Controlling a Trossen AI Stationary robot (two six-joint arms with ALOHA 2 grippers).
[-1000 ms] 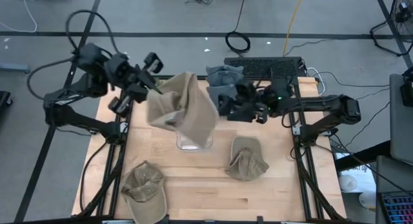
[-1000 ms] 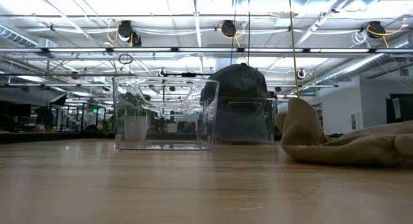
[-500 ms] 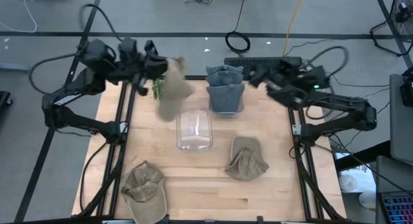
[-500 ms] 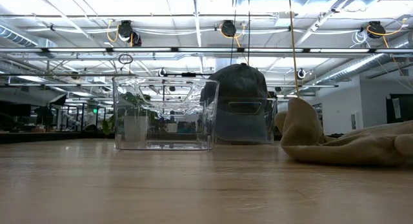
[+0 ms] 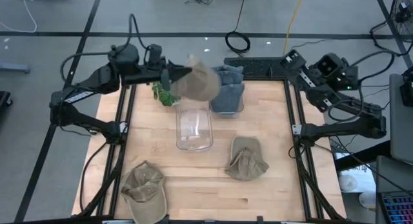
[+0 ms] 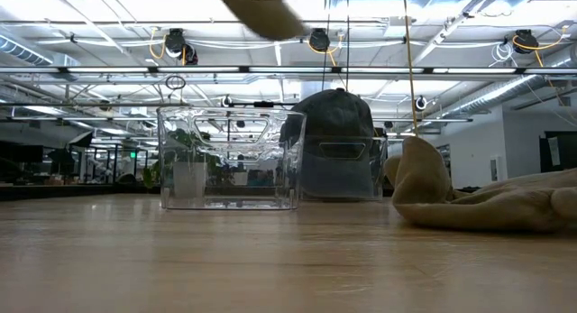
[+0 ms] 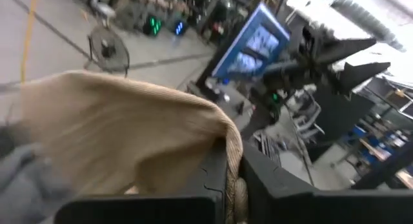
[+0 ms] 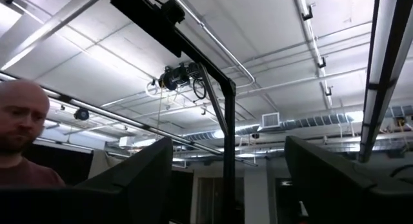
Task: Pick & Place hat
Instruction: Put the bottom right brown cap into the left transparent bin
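My left gripper (image 5: 173, 74) is shut on a tan hat (image 5: 197, 82), held in the air over the far end of an empty clear bin (image 5: 193, 128). In the low view only the tan hat's underside (image 6: 257, 11) shows, at the top edge. A grey hat (image 5: 226, 95) sits in a second clear bin beside the first. Two more tan hats lie on the table, one at the right (image 5: 247, 158) and one at the near left (image 5: 144, 185). My right gripper (image 5: 292, 58) stands open and raised past the table's far right corner, pointing up at the ceiling (image 8: 226, 153). My left gripper pinches a bunched edge of the tan hat (image 7: 229, 143) between its two fingers; one layer or several, I cannot tell. The fingers come level from the table's left. The hat is lifted clear of everything and stretches out beyond the fingertips toward the right.
A small green plant (image 5: 161, 91) stands at the far left of the table, below my left gripper. A keyboard (image 5: 261, 64) lies behind the far edge. A person (image 8: 22, 146) shows in the right wrist view. Bare wood (image 5: 193, 179) lies between the near hats.
My left gripper has moved toward the table's right, sunk a little and rolled; the tan hat has swung from hanging broad over the clear bin to bunched and level at the bin's far end. My right gripper has drawn back from the grey hat's bin toward the far right corner and risen.
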